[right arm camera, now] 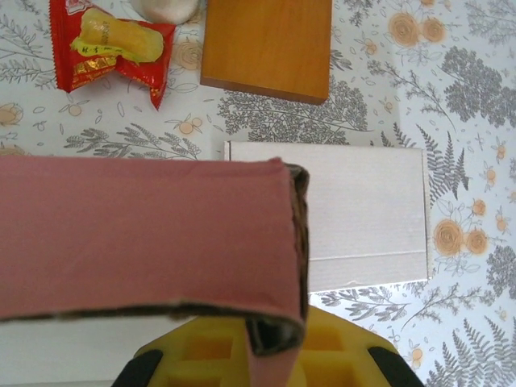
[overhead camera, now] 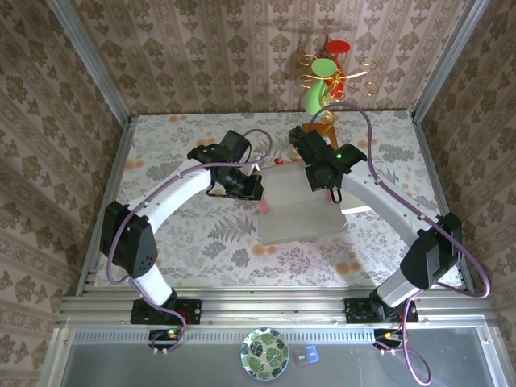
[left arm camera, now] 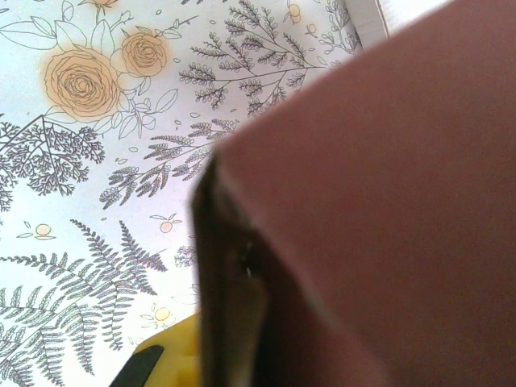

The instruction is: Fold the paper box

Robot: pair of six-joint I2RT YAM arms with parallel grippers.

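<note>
Folding looks midway to me: my left hand (overhead camera: pixel 251 189) is clenched on a raised pink flap of the paper box (overhead camera: pixel 300 214), which is held up above the counter (overhead camera: pixel 201 238), and my right hand (overhead camera: pixel 321 179) grasps the right side flap. Next, I'd press both flaps inward along their creases. The print on the red snack packet (right arm camera: pixel 105 44) is too small to read.

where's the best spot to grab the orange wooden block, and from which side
Across its two straight side faces, from above: the orange wooden block lies flat with its broad top face up, and those sides are parallel and uncovered.
</note>
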